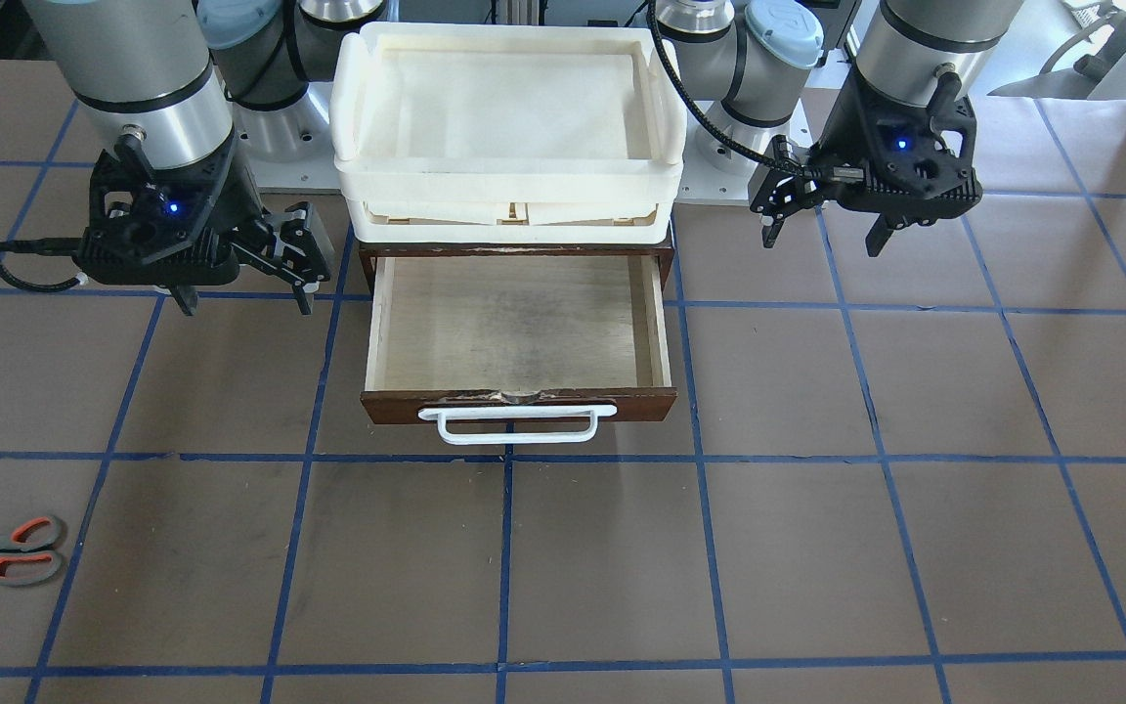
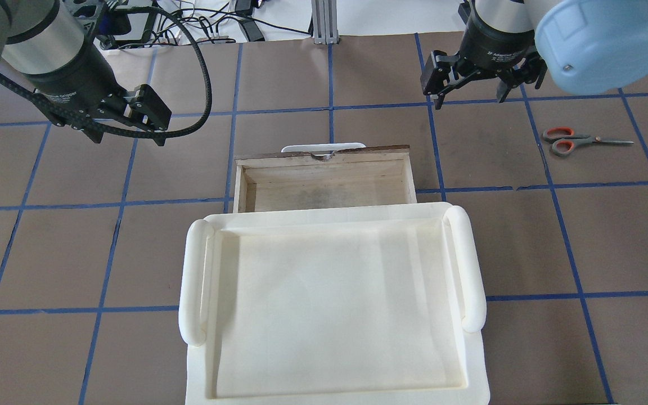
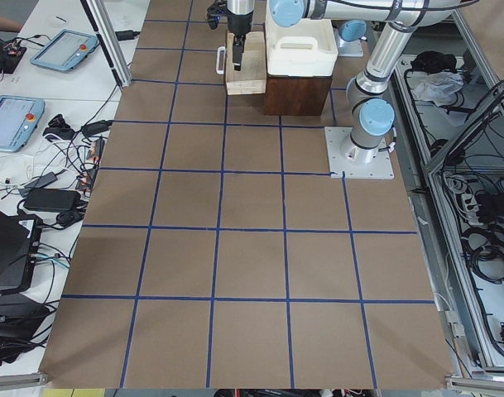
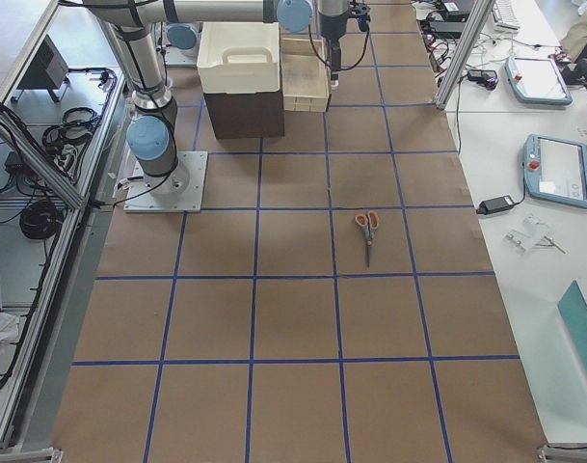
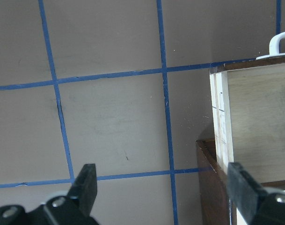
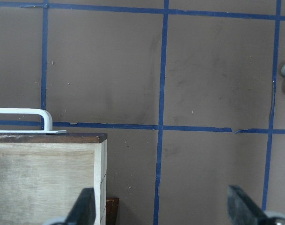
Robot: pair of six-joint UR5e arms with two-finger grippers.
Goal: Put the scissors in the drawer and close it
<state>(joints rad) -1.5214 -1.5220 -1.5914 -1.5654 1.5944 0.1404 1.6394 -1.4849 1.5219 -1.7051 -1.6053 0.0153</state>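
The scissors (image 1: 11, 550) lie flat (drawer (image 1: 519, 332) pulled open); left end effector (image 1: 822, 240) and right end effector (image 1: 245, 298) gape empty.

Making out only a line of small white lettering on the left wrist collar (image 2: 59, 90) above the left claw (image 2: 130, 135), and another on the right wrist collar (image 2: 498, 52) above the right claw (image 2: 470, 98); both blurring beyond reading.

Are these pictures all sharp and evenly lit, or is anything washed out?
Overhead view: the cream tray is bright, nearly washed out, and the pale blue joint cap near the lens looks soft. Front-facing view: even light, the scissors sharp. Right wrist view: the jaws at the bottom edge look blurred.
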